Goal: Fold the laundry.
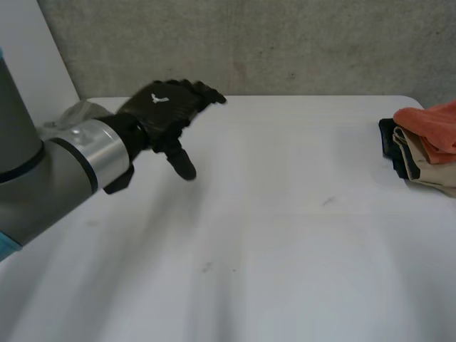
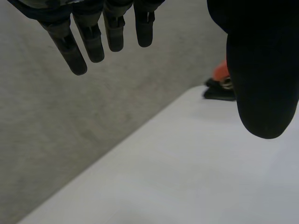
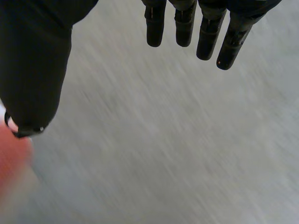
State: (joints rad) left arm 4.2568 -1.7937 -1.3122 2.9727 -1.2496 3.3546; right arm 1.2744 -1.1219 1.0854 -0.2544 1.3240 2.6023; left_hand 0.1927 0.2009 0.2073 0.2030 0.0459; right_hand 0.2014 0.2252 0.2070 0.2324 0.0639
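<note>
A stack of folded laundry (image 1: 426, 146) lies at the table's right edge, with an orange piece (image 1: 436, 125) on top of beige and black ones. My left hand (image 1: 167, 110) hovers over the back left of the white table (image 1: 285, 235), far from the stack, open with nothing in it. In the left wrist view its fingers (image 2: 93, 42) are straight and the stack (image 2: 219, 84) sits well beyond its thumb. My right hand (image 3: 35, 60) is open too, with straight fingers (image 3: 184, 23) and an empty palm. A blur of orange cloth (image 3: 11, 161) shows just below its thumb.
A grey concrete wall (image 1: 285, 43) runs behind the table's far edge. A pale grey lump (image 1: 75, 114), perhaps cloth, sits behind my left forearm at the back left corner.
</note>
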